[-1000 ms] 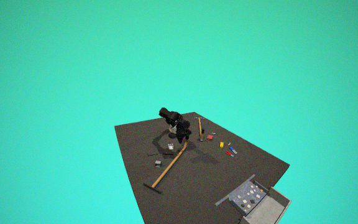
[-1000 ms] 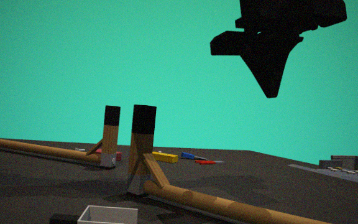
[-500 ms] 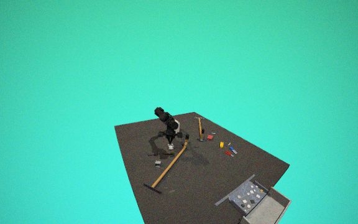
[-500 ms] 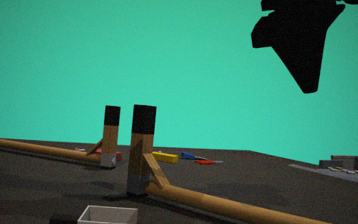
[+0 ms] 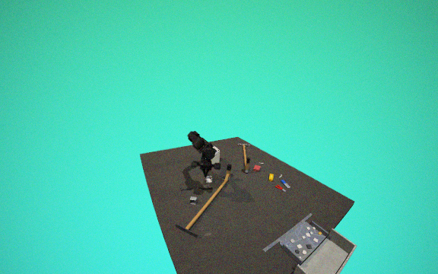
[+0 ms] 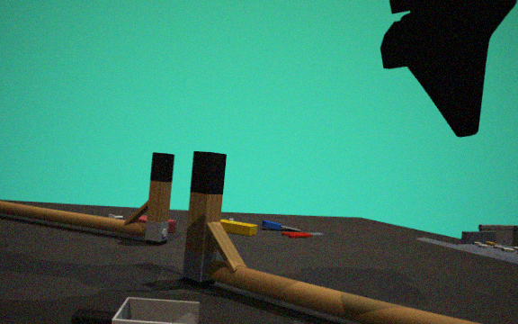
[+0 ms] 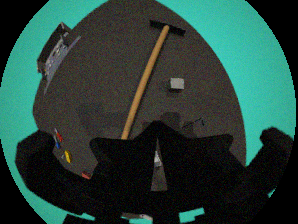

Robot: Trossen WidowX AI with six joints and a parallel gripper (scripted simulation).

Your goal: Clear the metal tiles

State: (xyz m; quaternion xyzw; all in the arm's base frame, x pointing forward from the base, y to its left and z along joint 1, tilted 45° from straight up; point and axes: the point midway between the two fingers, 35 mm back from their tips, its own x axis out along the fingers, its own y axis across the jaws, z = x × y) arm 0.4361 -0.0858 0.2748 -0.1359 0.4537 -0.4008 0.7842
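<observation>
Clenched on nothing, the gripper [image 5: 205, 178] [image 6: 468, 136] [image 7: 156, 123] hangs beside the long scraper [image 5: 208, 202] [image 6: 295, 292] [image 7: 145, 80], whose grip post [image 5: 228, 172] [image 6: 206, 216] stands up from the desk [image 5: 242, 221] [image 6: 84, 274] [image 7: 115, 55], presumably so the fingers can clasp it.

From here the long scraper [image 5: 208, 203] [image 6: 286, 288] [image 7: 145, 82] shows a smooth wooden handle, its upright grip tipped in matt black. The bench [image 5: 204, 251] [image 6: 84, 288] [image 7: 110, 60] looks dark, matt and slightly grainy. Toward five o'clock in the top view, the plate [image 5: 288, 245] [image 6: 511, 257] has a mottled, blue-grey metallic surface.
</observation>
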